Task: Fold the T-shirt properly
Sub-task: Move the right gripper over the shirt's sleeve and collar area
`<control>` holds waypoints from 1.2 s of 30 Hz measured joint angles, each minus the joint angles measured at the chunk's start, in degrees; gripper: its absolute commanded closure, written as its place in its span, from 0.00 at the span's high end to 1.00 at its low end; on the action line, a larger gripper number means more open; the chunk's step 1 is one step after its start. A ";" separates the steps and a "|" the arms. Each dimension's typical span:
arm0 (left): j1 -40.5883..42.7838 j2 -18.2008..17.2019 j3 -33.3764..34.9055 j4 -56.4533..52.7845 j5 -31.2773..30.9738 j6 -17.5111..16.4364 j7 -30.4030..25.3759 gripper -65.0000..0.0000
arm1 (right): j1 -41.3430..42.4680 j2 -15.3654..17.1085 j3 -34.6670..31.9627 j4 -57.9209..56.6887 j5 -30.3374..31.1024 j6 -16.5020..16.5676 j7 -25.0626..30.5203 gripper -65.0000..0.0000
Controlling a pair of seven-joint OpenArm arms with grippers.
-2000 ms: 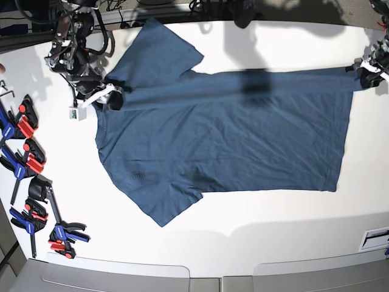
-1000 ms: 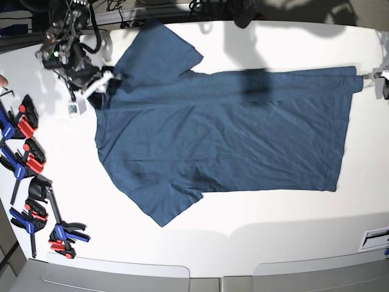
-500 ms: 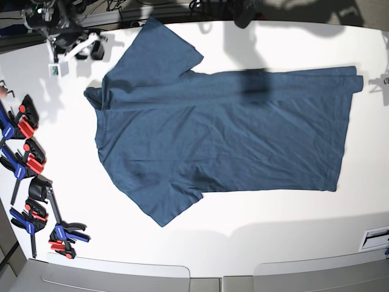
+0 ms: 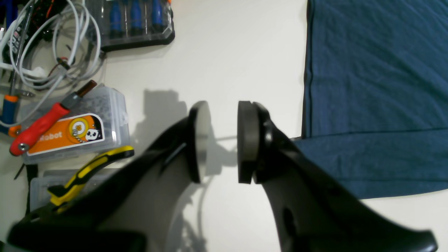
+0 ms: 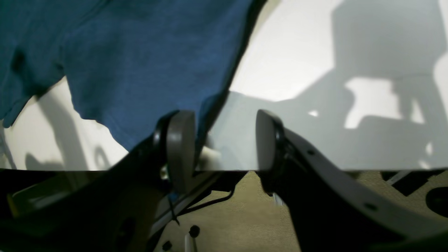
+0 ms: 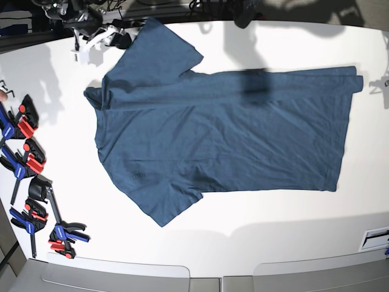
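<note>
Beside the T-shirt (image 4: pixel 378 87) hem, the left gripper (image 4: pixel 224 141) hangs over bare white table (image 4: pixel 231 52), jaws parted and empty, a clear parts box (image 4: pixel 75 129) farther off.

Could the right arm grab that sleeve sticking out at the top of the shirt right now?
Probably yes. The right tool hangs open just beside the upper sleeve of the T-shirt, empty, with only bare table between them.

Your left gripper (image 4: pixel 220 141) has black curved fingers ending in flat oval pads (image 4: pixel 245 141), one pale-faced. Your right gripper (image 5: pixel 224 145) looks alike: black fingers with small holes, grey oval pads (image 5: pixel 180 147).
</note>
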 measured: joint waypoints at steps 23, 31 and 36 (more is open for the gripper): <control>0.00 -0.02 0.00 0.00 0.00 0.00 0.00 0.20 | 0.13 -0.28 -6.97 0.00 -3.19 0.00 4.11 0.05; 0.00 -0.09 0.00 0.00 0.39 -0.02 -2.10 0.20 | 2.69 -0.28 -6.97 -0.04 4.13 3.45 1.90 0.00; 0.02 -0.13 0.00 0.00 2.80 -0.02 -3.08 0.20 | 7.87 -0.31 -7.13 -0.04 8.24 6.12 1.22 0.00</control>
